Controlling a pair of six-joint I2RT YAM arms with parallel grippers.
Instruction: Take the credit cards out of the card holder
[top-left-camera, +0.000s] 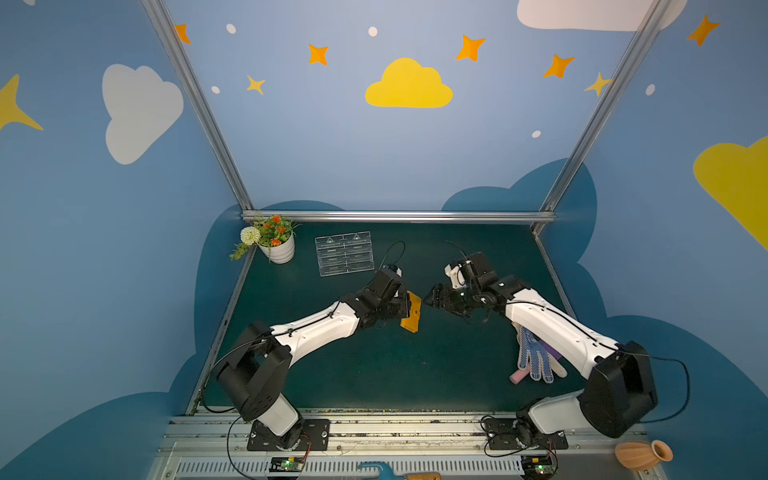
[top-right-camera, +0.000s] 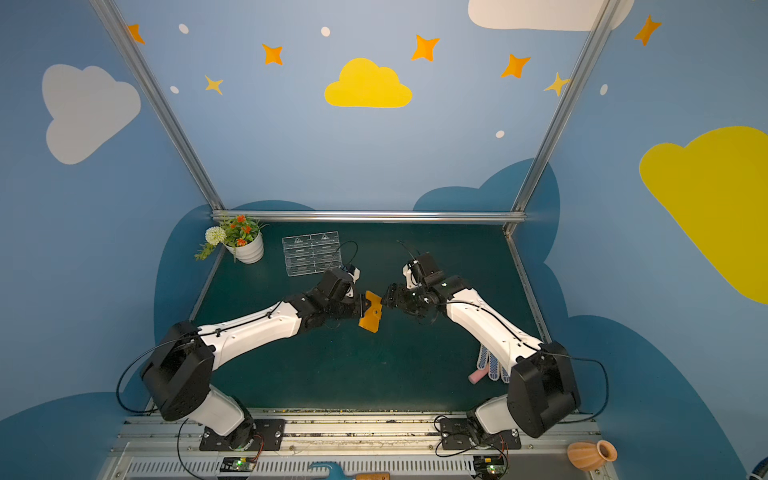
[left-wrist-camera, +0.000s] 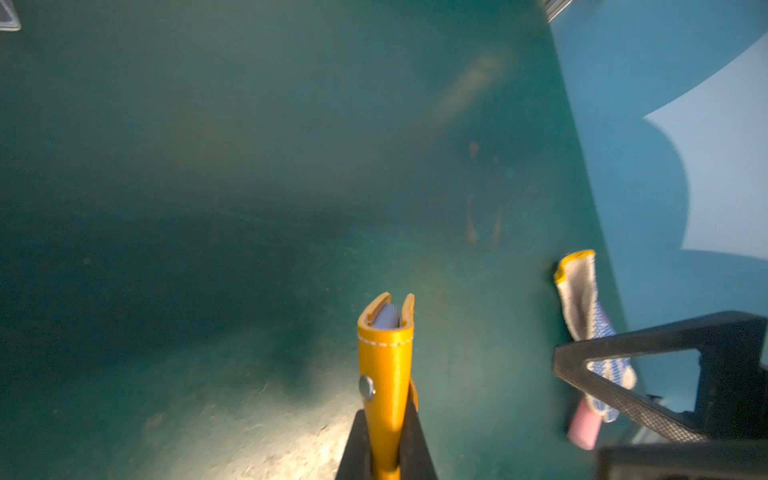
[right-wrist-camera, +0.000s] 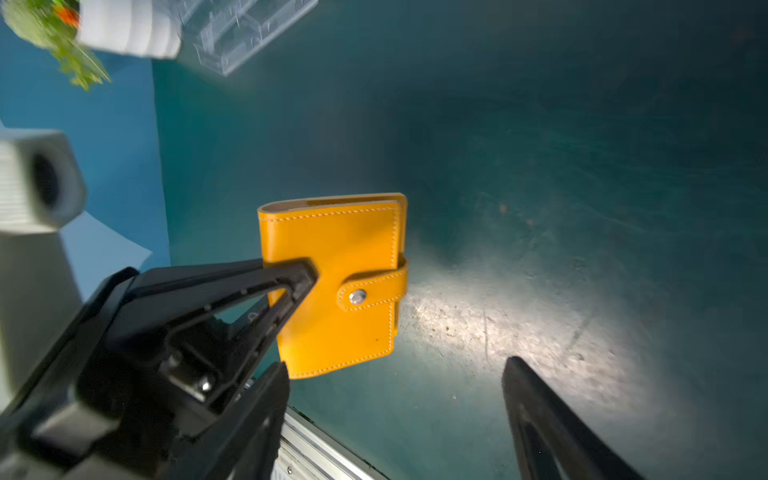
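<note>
Fingers on the left (right-wrist-camera: 249, 272) clamp the closed card holder (right-wrist-camera: 332, 245); right fingers (right-wrist-camera: 523, 386) wide apart, empty

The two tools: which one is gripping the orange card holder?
The left tool, on the left in both top views: its jaws are shut on the card holder. The right tool is open beside it and grips nothing.

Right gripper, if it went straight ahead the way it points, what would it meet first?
Probably the card holder, raised just ahead of the open right gripper; depth is unclear.
</note>
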